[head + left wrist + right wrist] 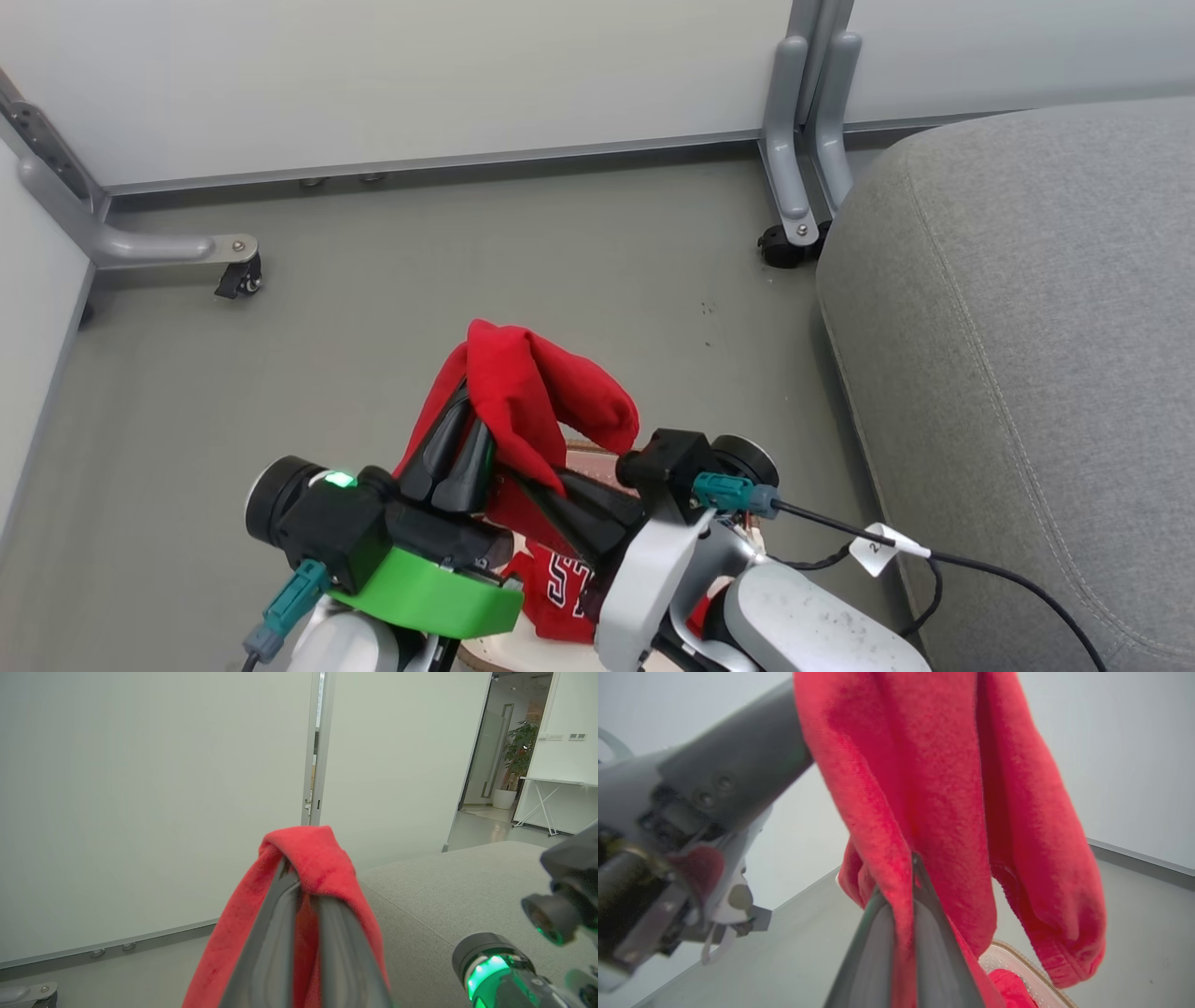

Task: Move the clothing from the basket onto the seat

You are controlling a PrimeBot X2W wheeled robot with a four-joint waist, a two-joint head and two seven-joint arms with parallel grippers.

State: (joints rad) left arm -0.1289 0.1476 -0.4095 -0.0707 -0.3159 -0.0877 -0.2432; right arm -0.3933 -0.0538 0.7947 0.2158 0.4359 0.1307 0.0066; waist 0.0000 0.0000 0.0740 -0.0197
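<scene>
Red soft sports garment (537, 392) is hanging above the cream perforated plastic basket (1029, 970), left end effector (301, 884) and right end effector (915, 868) both clamping it; best carrying it level, rightward, onto the grey fabric seat cushion (1027, 327).

Two robot arms meet low in the head view, both clamped on one piece of red clothing (532, 392). The left gripper (464, 420) points upward, its two dark fingers pressed close together with cloth pinched between them and draped over their tips. The right gripper (523, 485) reaches in from the right of the clothing, angled up and left, its fingers closed on a lower fold just beside the left gripper. A bright green band (429, 588) rings the left wrist. The right forearm (812, 625) is pale.
</scene>
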